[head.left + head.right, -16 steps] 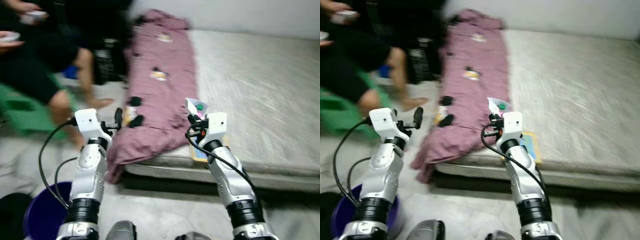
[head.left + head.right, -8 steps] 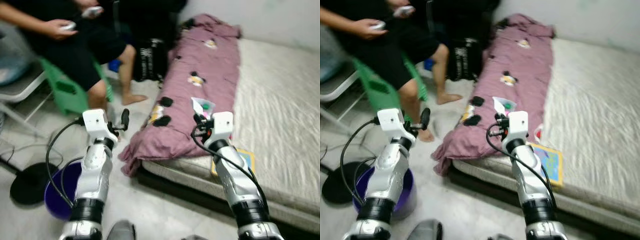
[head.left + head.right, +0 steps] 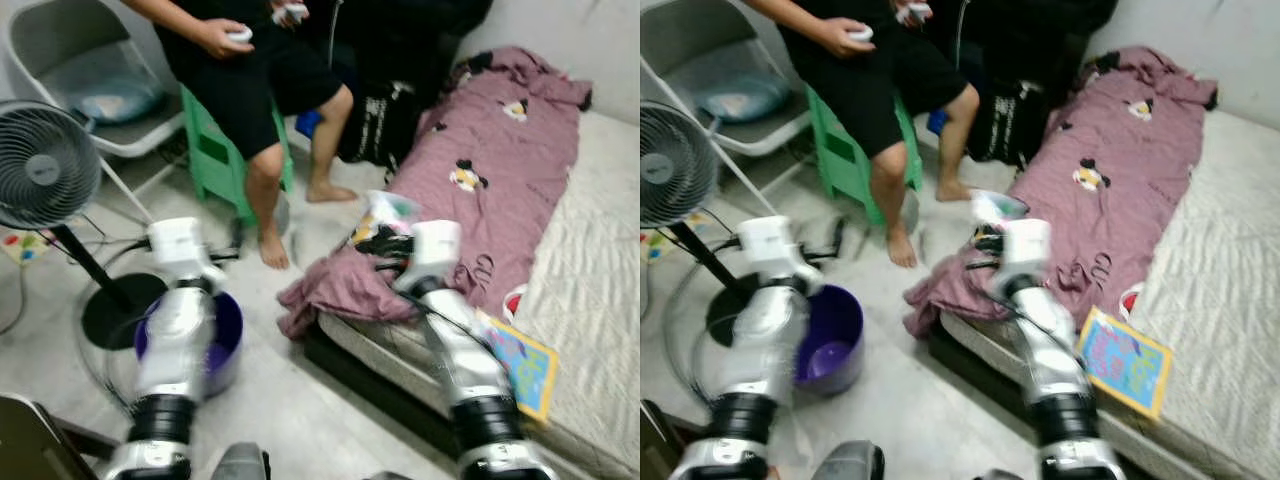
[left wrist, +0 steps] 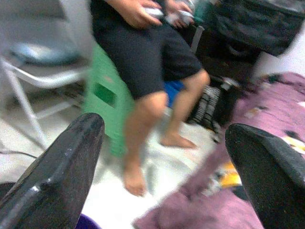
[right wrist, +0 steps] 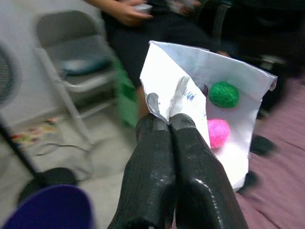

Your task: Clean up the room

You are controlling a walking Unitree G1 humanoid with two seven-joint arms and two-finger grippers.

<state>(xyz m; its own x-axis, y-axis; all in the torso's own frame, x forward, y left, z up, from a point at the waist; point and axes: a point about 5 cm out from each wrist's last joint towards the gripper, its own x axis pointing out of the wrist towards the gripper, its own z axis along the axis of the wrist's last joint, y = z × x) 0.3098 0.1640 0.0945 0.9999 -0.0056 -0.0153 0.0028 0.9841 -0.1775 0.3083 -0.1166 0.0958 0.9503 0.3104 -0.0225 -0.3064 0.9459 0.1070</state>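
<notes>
My right gripper (image 5: 169,126) is shut on a white sheet of paper (image 5: 200,90) that carries a green pompom (image 5: 224,94) and a pink pompom (image 5: 218,132). In the eye views the paper (image 3: 390,208) is held up over the near corner of the purple blanket (image 3: 500,170). My left gripper (image 4: 162,157) is open with nothing between its fingers, raised above a purple bucket (image 3: 225,335) that stands on the floor to the left of the mattress. The bucket's rim (image 5: 47,207) also shows below the held paper.
A person sits on a green stool (image 3: 215,150) ahead, bare feet on the floor, holding controllers. A standing fan (image 3: 40,165) and a grey folding chair (image 3: 90,80) are at the left. A colourful book (image 3: 520,355) lies at the mattress edge. A black bag (image 3: 390,110) leans by the bed.
The camera has swung left, so the bed has slid right and the fan and chair have come into view. The right gripper still holds the paper; the left stays open.
</notes>
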